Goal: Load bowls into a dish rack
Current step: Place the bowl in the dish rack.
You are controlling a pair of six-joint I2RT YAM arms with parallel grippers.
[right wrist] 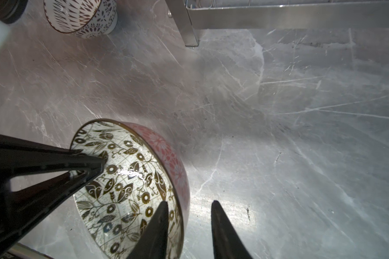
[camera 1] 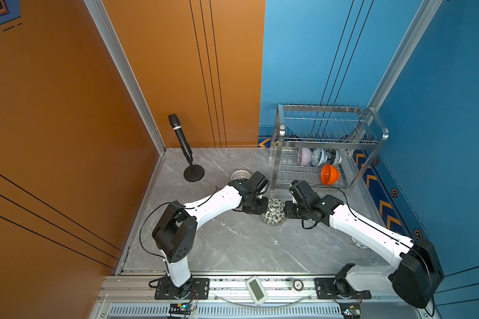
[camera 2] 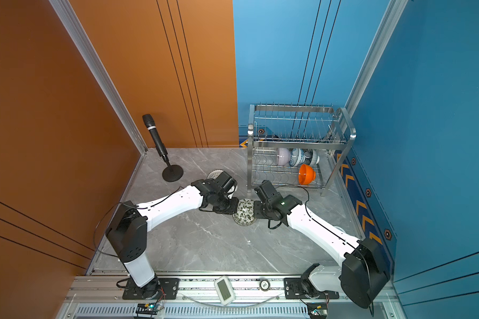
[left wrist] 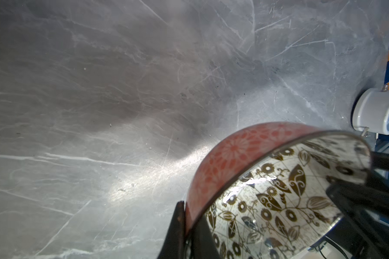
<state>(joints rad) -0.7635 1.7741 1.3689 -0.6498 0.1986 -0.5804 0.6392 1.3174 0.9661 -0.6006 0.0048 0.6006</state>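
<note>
This is a hand-off. The left gripper (left wrist: 190,213) is pinched tight on the rim of the leaf-patterned bowl (camera 1: 273,211), with one finger inside and one outside. The bowl is tipped on its side between the two arms, close to the near leg of the dish rack (camera 1: 329,143). I cannot tell if it touches the grey table (camera 1: 233,248). The right gripper (right wrist: 189,203) has its fingers apart over the other side of the rim. One finger is inside the bowl. The other is outside, with a little gap to the wall, so it does not grip yet.

I think the next move is for the right gripper to squeeze the rim. Only then should the left one let go, or the bowl could drop. After that the right arm must carry the bowl to the rack and stand it on edge between the prongs.

Now the count. There are six bowls.
- Four sit on the bottom shelf of the rack: a pale lilac bowl (camera 1: 304,156), a blue-and-white flower bowl (camera 1: 319,157), a darker bowl (camera 1: 334,157) beside it that is hard to see, and an orange bowl (camera 1: 329,174) nearer the front.
- One is the leaf-patterned bowl being passed.
- One white patterned bowl (camera 1: 239,174) waits on the table, partly hidden behind the left arm.

There is one rack, two grippers and one black microphone (camera 1: 181,135) on a stand
</note>
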